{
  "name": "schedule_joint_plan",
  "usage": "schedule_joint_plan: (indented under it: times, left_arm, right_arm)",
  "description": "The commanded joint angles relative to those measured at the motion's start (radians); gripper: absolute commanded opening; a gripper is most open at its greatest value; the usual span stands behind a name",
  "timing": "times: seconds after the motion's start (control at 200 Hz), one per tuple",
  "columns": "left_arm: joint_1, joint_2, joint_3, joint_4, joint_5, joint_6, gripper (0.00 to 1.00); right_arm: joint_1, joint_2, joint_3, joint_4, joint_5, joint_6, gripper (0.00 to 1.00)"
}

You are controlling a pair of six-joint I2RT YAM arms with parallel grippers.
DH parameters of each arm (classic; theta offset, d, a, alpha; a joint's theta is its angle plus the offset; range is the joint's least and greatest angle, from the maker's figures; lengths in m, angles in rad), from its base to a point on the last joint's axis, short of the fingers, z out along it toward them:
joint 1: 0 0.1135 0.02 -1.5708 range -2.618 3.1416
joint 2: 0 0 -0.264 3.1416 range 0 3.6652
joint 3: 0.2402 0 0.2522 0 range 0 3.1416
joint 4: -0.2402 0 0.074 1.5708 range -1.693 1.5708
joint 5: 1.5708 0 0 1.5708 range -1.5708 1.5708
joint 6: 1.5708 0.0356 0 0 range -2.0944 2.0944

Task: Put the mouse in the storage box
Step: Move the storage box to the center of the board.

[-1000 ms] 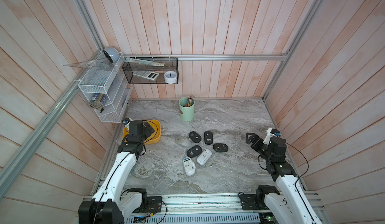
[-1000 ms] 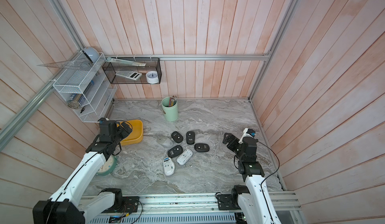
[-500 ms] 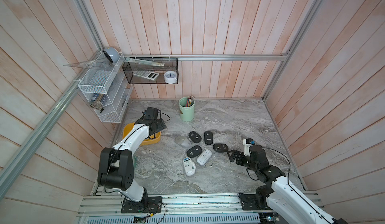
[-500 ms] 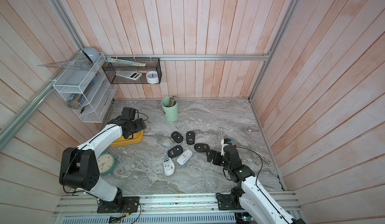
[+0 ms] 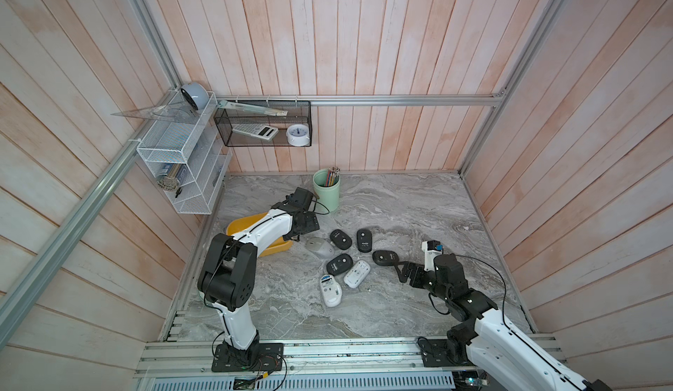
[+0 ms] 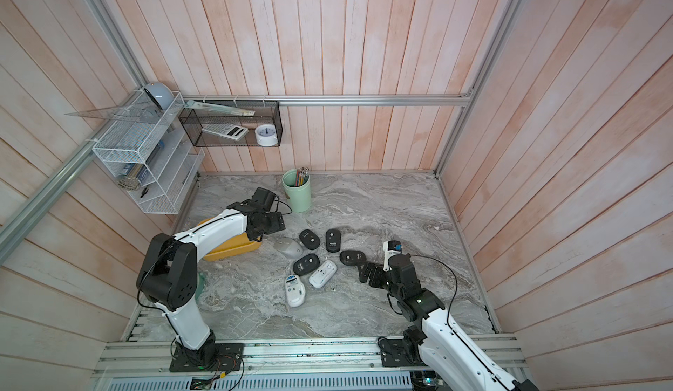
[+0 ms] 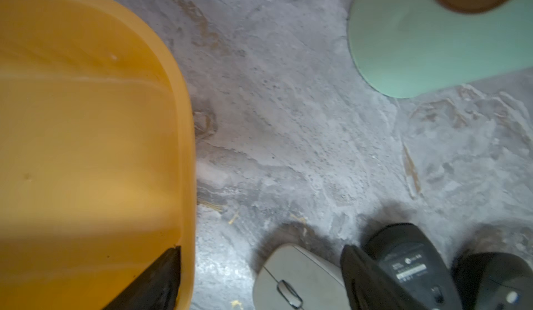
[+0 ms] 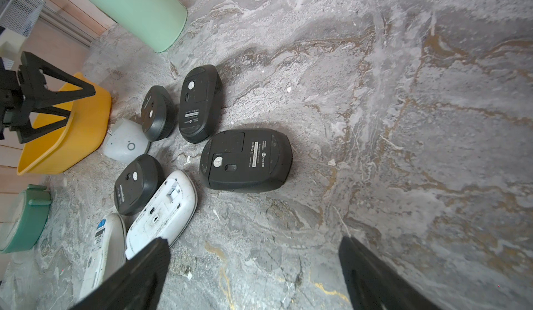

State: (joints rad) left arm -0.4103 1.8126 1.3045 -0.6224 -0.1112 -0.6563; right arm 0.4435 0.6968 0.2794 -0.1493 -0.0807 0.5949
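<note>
We judged the step in hand to be the reach for a mouse, with none lifted yet. The right gripper (image 8: 255, 240) had its jaws wide apart and empty, pointing at the black mouse (image 8: 245, 158) in the middle of the right wrist view. We would bring the jaws down across its narrower width, clear of the white mouse (image 8: 164, 207) at its lower left. The left gripper (image 7: 261, 253) also stood apart and held nothing, with one finger over the storage box (image 7: 184, 121) and the other over a second black mouse (image 7: 409, 265) at the lower right. The first black mouse lay belly up, with its label and round pad showing. In a top view the cluster of mice (image 5: 339, 264) sat at centre. The yellow box was just left of it, with the grey mouse (image 5: 318, 248) close beside its wall.
</note>
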Motion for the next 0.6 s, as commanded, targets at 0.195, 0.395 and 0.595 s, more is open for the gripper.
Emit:
schedule_joint_plan:
  times: [0.195,0.395,0.595]
  left_arm:
    - [-0.083,0.051,0.088,0.039,0.077,-0.012,0.89]
    - [-0.092,-0.029,0.07,0.021,0.051,0.015,0.91]
    - [-0.071,-0.277,-0.008,-0.066,-0.058,0.048,1.0]
  right_arm:
    - [0.109,0.097,0.062,0.019,0.07,-0.051,0.98]
    - [0.232,0.226,0.175,0.002,0.152,-0.111,0.97]
    - [0.307,0.392,0.312,-0.03,0.196,-0.192,0.97]
